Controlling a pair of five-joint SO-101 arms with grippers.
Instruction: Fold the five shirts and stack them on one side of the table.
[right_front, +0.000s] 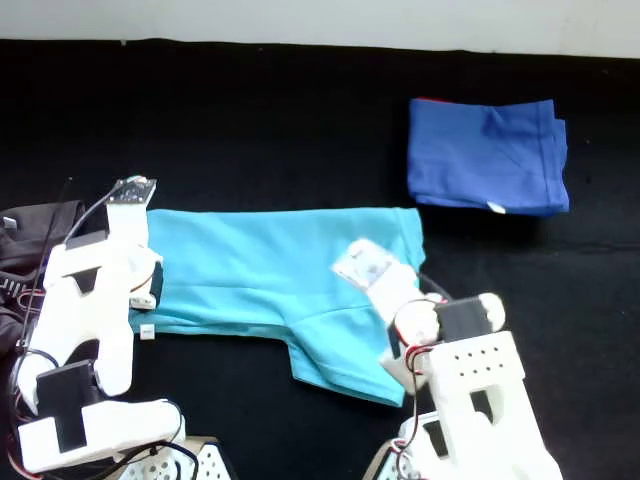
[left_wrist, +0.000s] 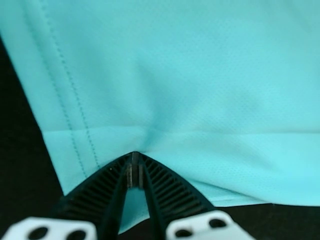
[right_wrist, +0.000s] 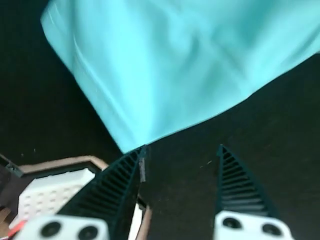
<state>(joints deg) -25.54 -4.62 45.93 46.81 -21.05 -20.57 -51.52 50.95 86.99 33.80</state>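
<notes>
Pinching turquoise shirt (left_wrist: 200, 75): left end effector (left_wrist: 134, 161)

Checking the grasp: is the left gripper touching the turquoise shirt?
Touching. Left wrist view shows the left gripper shut on a pinch of the turquoise shirt.

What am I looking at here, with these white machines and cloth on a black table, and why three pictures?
These are two small robot arms, a left arm and a right arm, working at a black table. One picture looks down from a fixed camera above. The other two come from a camera on each arm's wrist, looking past its end effector, the pincer it grasps with. On the table lie a turquoise shirt, mostly flat, and a blue shirt, folded, towards the far side. The left end effector is shut on the turquoise shirt near its edge. The right end effector is open and holds nothing, with a corner of that shirt near one finger.
</notes>
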